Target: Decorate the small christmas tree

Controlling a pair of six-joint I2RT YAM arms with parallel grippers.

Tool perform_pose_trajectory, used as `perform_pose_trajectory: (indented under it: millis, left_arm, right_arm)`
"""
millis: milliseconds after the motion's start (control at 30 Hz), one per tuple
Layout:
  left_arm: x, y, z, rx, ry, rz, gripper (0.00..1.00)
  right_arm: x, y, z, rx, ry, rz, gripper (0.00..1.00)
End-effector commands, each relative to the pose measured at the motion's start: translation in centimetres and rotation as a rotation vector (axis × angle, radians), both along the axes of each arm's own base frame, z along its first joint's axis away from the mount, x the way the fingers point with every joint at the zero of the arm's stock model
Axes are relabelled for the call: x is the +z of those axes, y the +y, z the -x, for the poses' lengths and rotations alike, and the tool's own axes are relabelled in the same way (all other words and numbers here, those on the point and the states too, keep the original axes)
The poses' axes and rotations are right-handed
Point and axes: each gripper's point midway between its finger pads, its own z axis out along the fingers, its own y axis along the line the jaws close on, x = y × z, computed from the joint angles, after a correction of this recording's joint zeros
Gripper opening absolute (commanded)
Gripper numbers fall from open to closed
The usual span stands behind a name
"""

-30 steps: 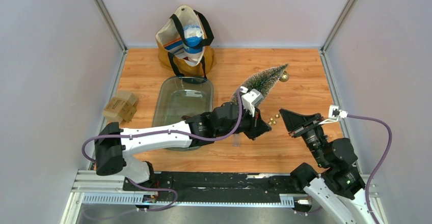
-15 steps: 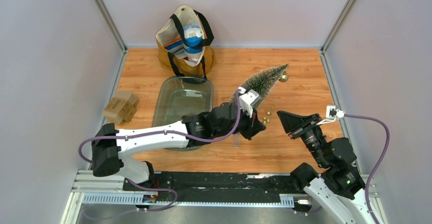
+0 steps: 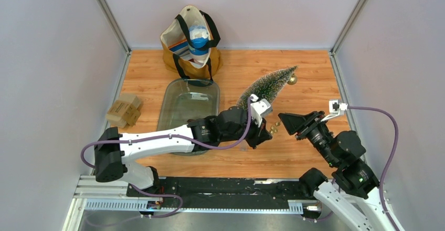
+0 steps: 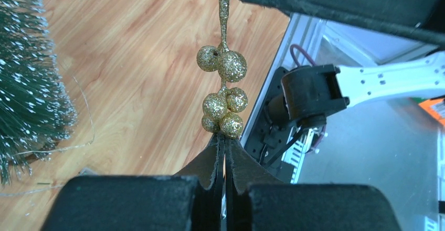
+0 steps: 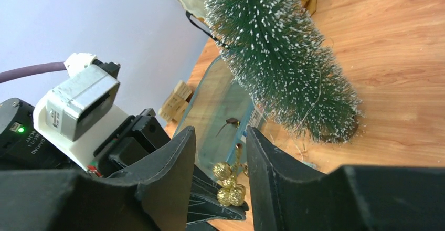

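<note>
Two robot arms meet above a wooden bench [image 3: 309, 152]. Left end effector [image 4: 224, 136] is pinched tight on the lower end of a gold glitter berry sprig [image 4: 223, 97], holding it in the air. Right end effector [image 5: 220, 131] is partly open, with the sprig between its fingers; whether they touch cannot be told. Just beyond stands the small frosted Christmas tree [image 3: 268, 85], a gold ball [image 3: 293, 79] at its tip. Left of it lies a clear glass dish [image 3: 189, 105]. Farthest back sits a tote bag [image 3: 190, 42].
</note>
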Motion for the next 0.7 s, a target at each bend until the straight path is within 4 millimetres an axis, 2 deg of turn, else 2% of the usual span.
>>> perform_pose_trajectory:
  millis: [0,333,667]
  left_arm:
    - [1.8,0.9,0.7,-0.056,-0.073,-0.006,0.0]
    - [2.6,2.0,1.1,-0.107,-0.141,-0.04,0.0]
    - [2.8,3.1,1.0,-0.11,-0.179,-0.066,0.0]
  right_arm:
    - [1.3,1.6,1.4,0.115,0.014,0.008,0.41]
    - [0.7,2.1,2.5,0.184,0.101,0.086,0.4]
    - [-0.9,2.6,2.3,0.202,0.19,0.142,0.41]
